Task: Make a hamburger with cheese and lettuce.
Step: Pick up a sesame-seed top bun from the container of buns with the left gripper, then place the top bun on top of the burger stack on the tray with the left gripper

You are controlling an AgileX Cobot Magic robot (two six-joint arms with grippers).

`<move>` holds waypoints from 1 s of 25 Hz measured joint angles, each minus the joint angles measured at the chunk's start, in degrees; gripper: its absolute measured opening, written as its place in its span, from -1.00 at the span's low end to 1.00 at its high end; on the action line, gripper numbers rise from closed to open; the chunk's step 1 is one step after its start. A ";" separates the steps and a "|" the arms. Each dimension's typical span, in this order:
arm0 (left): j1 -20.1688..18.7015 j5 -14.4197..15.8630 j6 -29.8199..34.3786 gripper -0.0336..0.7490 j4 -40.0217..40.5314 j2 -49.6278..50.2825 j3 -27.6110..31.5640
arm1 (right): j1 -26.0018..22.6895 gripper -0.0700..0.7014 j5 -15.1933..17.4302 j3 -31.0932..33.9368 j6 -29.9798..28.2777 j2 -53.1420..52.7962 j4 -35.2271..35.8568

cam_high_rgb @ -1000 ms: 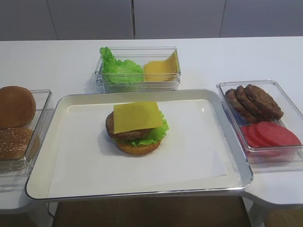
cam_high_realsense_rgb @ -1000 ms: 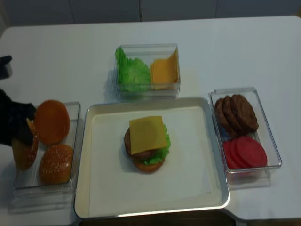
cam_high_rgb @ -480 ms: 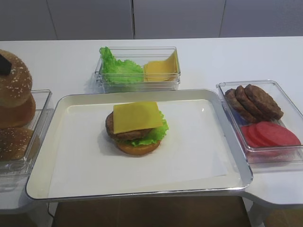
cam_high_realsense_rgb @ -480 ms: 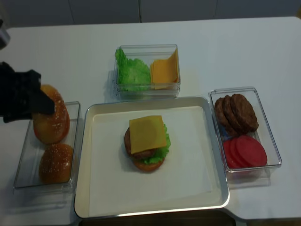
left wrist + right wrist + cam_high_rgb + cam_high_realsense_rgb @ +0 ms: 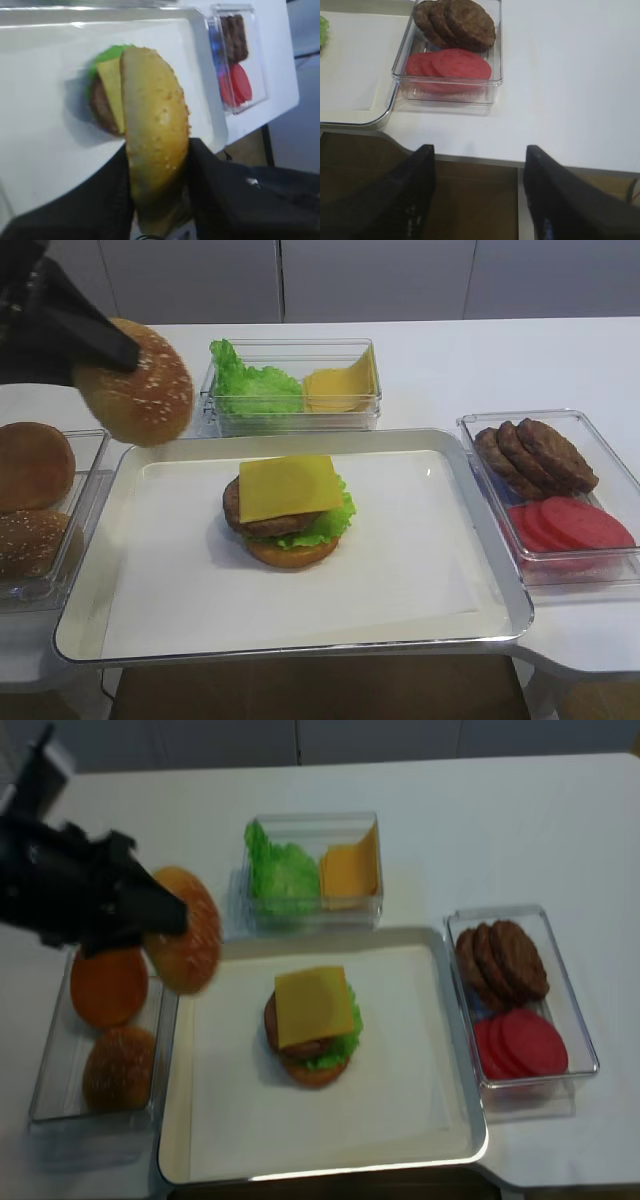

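The hamburger (image 5: 288, 530) sits mid-tray without a top: bottom bun, lettuce (image 5: 326, 524), dark patty, and the cheese (image 5: 290, 487) uppermost. My left gripper (image 5: 108, 340) is shut on a sesame-seeded bun top (image 5: 140, 382), held on edge in the air above the tray's (image 5: 128, 454) far left corner. In the left wrist view the bun top (image 5: 156, 120) stands between the black fingers (image 5: 207, 170), with the cheese (image 5: 110, 85) beyond it. My right gripper (image 5: 480, 150) is open and empty, over the table's front edge.
A clear box (image 5: 96, 436) at the left holds a plain bun (image 5: 35, 465) and a seeded bun (image 5: 25, 540). A box (image 5: 290, 344) behind the tray holds loose green leaves and yellow slices. The right box (image 5: 470, 425) holds patties (image 5: 540, 455) and red slices (image 5: 575, 525).
My left gripper has lifted the seeded bun top out of the left box and carried it up and to the right, over the tray's far left corner. The stack has not moved.
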 joint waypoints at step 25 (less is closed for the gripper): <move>-11.60 -2.40 14.85 -0.35 -22.22 22.50 0.00 | 0.00 0.33 0.00 0.00 0.00 0.00 0.00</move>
